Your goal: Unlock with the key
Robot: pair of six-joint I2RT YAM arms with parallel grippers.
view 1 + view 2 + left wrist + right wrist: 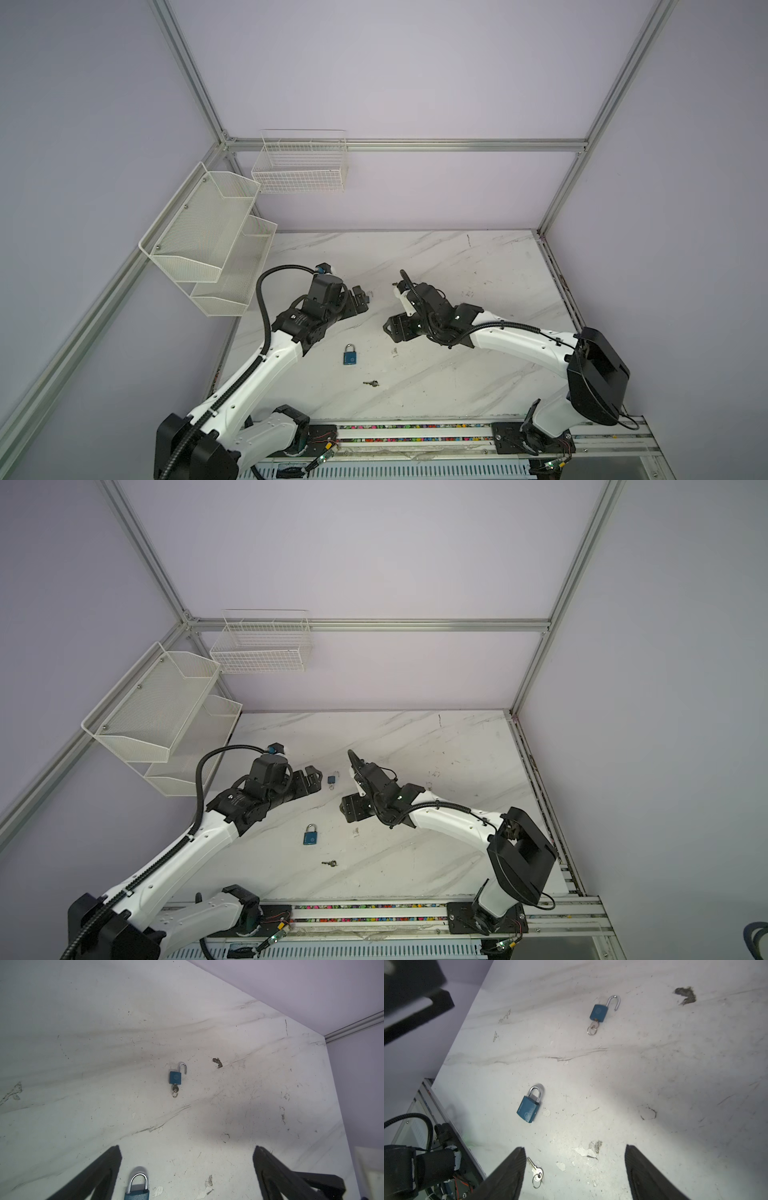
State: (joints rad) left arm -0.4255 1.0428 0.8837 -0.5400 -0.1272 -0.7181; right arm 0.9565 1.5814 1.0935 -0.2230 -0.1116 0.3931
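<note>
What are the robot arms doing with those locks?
Neither is holding anything. The left gripper and right gripper hang open above the white marble table. A small blue padlock lies unlocked, its shackle open and a key in it. A bigger blue padlock lies shut, and a loose silver key on a ring lies near it.

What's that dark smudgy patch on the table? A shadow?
Likely yes: in the left wrist view a soft-edged grey shadow lies on the table near the open padlock; in the right wrist view the closed padlock throws a faint shadow beside its shackle.
</note>
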